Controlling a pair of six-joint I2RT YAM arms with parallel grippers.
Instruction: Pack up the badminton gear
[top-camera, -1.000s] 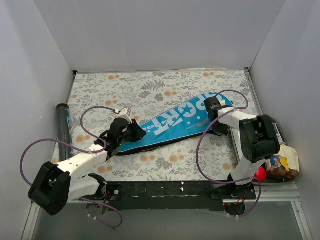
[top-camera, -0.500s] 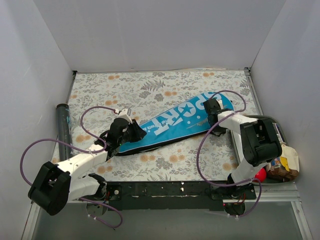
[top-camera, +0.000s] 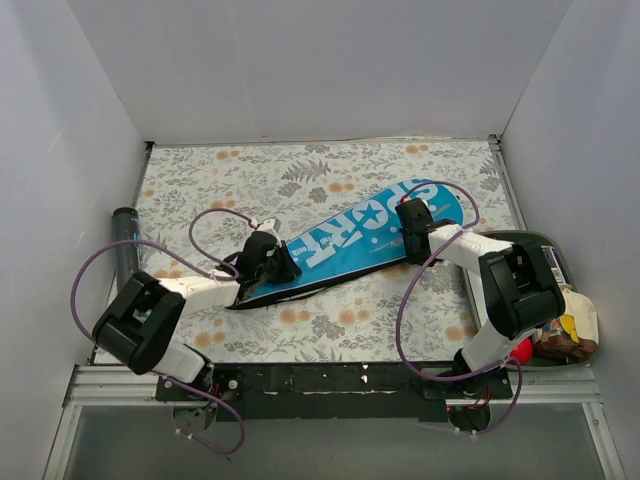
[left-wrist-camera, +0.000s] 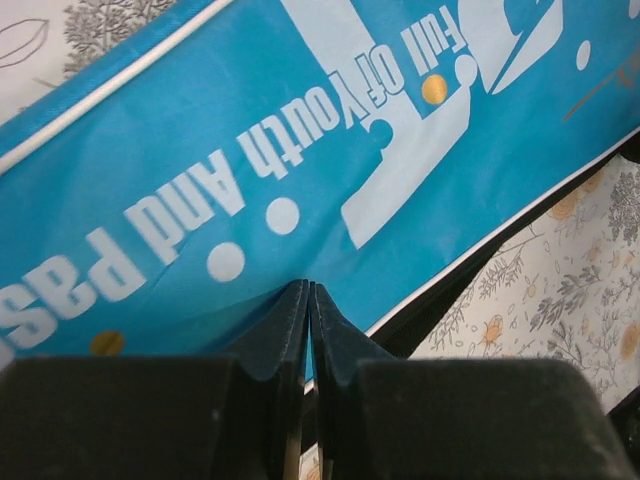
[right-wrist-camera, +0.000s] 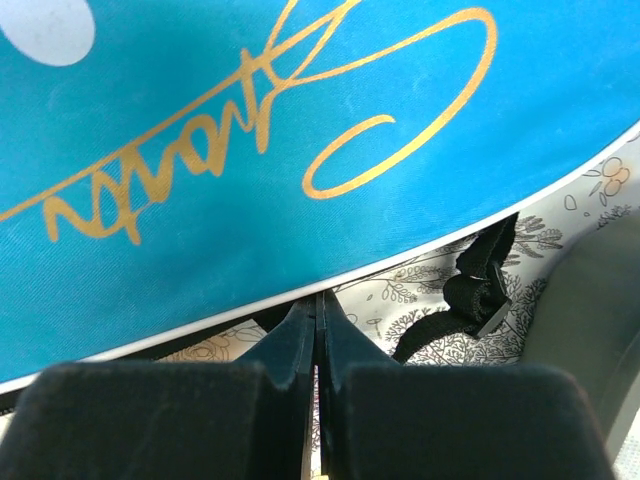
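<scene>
Blue cover (top-camera: 350, 240) lettered "SPORT", slanted flat across the table (top-camera: 300, 170), spanning both end effectors. Left end effector (top-camera: 283, 268) clamped narrow on fabric at the slim end; right end effector (top-camera: 408, 215) pinched tight on the white-piped edge. Contents hidden. Black tube (top-camera: 125, 235) well left of the left end effector, inside unreadable.

The bench (top-camera: 300, 170) is lit brightly and evenly from above, and shadows on it are kept soft and faint. In the wrist views the print on the blue cover (left-wrist-camera: 300, 130) is rendered sharp, while the grippers, nearest the lens, are slightly blurred.
</scene>
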